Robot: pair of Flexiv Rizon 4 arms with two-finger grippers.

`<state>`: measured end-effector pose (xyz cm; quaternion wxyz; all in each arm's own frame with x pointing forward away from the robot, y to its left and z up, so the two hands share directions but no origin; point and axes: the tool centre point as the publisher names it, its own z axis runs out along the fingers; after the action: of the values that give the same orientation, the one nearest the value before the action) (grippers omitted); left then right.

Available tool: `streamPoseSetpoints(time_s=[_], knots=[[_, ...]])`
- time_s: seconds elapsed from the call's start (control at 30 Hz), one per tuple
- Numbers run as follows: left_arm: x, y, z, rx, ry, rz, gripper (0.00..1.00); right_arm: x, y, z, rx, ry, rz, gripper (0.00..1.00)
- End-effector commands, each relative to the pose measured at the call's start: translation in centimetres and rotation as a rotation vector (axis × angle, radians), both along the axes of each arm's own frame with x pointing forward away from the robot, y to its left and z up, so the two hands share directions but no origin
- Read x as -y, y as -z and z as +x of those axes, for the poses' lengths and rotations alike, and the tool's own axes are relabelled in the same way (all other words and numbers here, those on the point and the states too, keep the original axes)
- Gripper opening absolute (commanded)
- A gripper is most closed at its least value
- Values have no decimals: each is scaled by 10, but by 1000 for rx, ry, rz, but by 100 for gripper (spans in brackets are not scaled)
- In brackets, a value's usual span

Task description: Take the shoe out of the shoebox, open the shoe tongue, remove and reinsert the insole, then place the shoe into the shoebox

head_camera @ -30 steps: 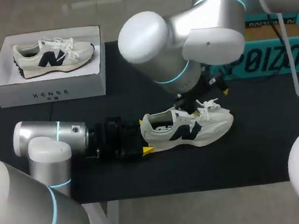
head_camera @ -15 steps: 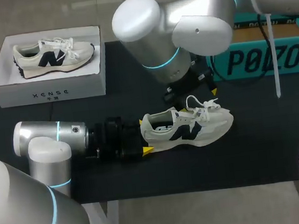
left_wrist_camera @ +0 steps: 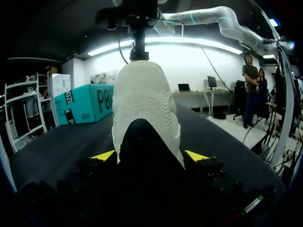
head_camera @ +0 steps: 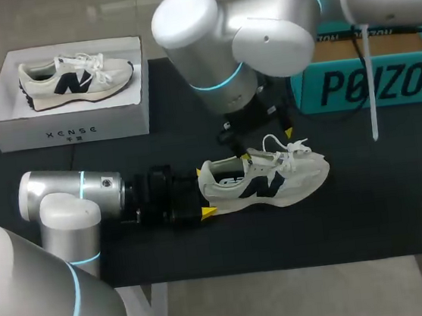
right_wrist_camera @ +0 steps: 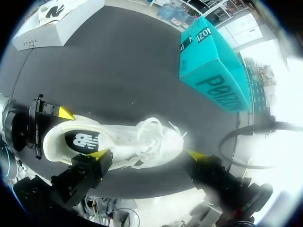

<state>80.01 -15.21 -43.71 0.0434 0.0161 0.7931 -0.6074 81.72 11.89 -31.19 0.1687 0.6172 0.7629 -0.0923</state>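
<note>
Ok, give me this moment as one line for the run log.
shoe: upright on table | left claw: shut on its heel | right claw: open, above shoe

I seem to be in a robotics lab, and much of the room is plain. My left arm [head_camera: 62, 192] and my right arm [head_camera: 258, 38] stand over a black-covered counter [head_camera: 354, 210]. A white shoebox [head_camera: 71, 132] sits at ten o'clock and a teal box [head_camera: 370, 82] at two o'clock.
</note>
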Motion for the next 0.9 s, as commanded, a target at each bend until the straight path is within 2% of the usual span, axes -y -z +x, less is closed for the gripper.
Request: streamPoseSetpoints(time_s=[0.03,0.33,0.53,0.9], knots=[[2,3,-1,1,-2,0,0,-6,6,3,-12,1,9,100],[2,3,-1,1,-2,0,0,-21,11,-2,-40,-1,55,100],[2,3,-1,1,-2,0,0,-25,23,-7,-65,-9,59,100],[2,3,-1,1,-2,0,0,-22,39,-6,-54,3,39,100]])
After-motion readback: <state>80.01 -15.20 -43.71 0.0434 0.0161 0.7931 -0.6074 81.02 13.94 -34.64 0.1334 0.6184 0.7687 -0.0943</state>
